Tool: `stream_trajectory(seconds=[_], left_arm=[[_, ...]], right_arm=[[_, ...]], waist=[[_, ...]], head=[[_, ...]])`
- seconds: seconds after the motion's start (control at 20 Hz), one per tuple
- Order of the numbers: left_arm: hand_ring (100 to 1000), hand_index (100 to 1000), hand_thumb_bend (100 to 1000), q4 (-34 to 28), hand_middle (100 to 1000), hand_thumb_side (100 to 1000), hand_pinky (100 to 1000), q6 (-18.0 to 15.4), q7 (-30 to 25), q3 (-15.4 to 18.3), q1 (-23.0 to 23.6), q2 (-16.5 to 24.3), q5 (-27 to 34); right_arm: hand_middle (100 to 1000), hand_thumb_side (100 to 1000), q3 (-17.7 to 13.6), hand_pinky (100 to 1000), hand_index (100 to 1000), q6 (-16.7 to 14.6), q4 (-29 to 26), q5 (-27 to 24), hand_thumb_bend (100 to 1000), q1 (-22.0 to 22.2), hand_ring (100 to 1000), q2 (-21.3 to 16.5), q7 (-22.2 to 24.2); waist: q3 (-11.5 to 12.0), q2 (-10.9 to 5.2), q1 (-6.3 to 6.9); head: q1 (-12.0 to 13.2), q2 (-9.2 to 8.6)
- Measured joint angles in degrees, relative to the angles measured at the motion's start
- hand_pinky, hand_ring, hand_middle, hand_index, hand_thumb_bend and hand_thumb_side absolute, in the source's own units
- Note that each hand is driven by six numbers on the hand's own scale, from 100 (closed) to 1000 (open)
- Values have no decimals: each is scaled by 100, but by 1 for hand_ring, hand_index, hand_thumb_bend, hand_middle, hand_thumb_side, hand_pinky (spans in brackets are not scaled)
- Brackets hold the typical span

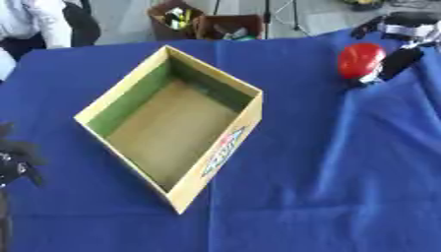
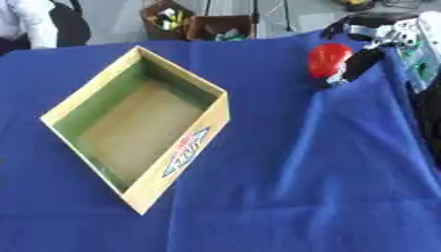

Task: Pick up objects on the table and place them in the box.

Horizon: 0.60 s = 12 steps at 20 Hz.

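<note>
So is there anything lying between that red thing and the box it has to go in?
Nothing visible. Only bare blue cloth lies between the red object, at the right hand, and the open box.

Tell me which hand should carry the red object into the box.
Right. The right hand is already at the red object near the table's far right, its fingers against it. The left hand sits at the left edge, to the left of the empty cardboard box.

A: Where do the two views look from?
B: Both look steeply down from the head, side by side, at the blue cloth [image 1: 344, 172]. They share the open box [image 2: 142, 128], which sits further left in the right eye's view.
</note>
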Motion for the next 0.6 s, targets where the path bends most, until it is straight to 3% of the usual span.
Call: stream_trajectory(seconds=[0.3, 0.6], left_arm=[[487, 823, 100, 0, 523, 966, 294, 7, -11, 0, 0, 0, -6], [486, 823, 100, 0, 522, 965, 294, 9, -16, -1, 0, -1, -7]], right_arm=[[856, 463, -33, 851, 966, 80, -105, -119, 504, -29, 966, -7, 143], [867, 452, -31, 850, 964, 113, -126, -81, 365, -29, 965, -7, 63]], waist=[[-14, 0, -4], [-4, 22, -21]], head=[[13, 0], [6, -3]])
